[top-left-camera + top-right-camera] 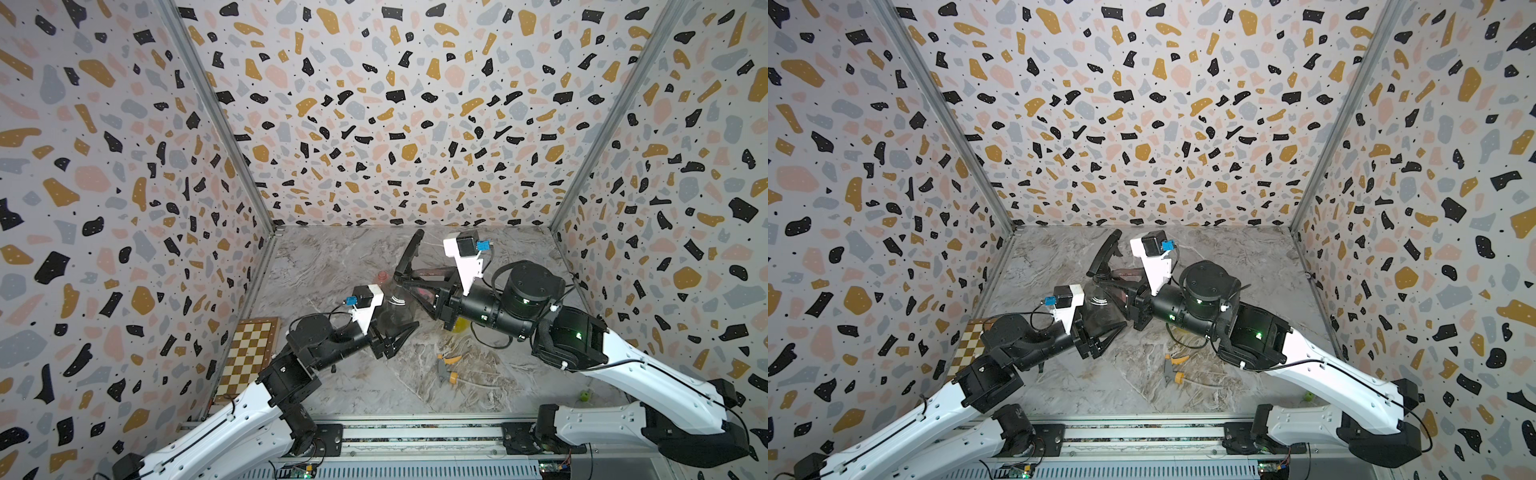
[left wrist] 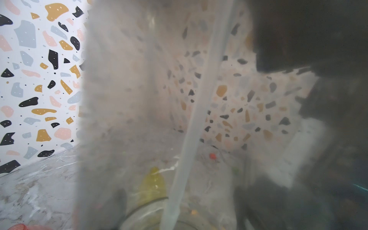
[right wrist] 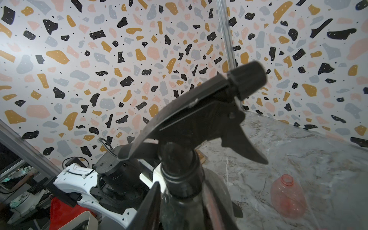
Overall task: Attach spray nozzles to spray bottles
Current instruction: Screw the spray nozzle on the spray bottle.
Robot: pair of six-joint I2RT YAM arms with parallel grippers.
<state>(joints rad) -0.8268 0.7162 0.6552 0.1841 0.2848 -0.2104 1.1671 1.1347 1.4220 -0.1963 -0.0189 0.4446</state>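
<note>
The right pincer [image 3: 180, 191] straddles the neck of the grey bottle [image 1: 395, 305], a jaw on each side just below the collar [image 3: 180, 175] of the black nozzle [image 3: 199, 117]. Whether it pinches or merely flanks cannot be told from these views. The left pincer [image 1: 397, 332] is clenched on the bottle's lower body, holding it roughly upright, so the nozzle rises from the neck and its tube [image 2: 199, 99] runs down inside. The right arm is nearer the collar, which likely wants turning tight. On the counter [image 1: 332, 266], the pink bottle [image 3: 287, 197] stands near on the far side. The yellow bottle [image 1: 459, 326] sits under the right arm, and a grey-and-orange nozzle [image 1: 446, 368] lies apart in front. Nothing appears to block the collar.
</note>
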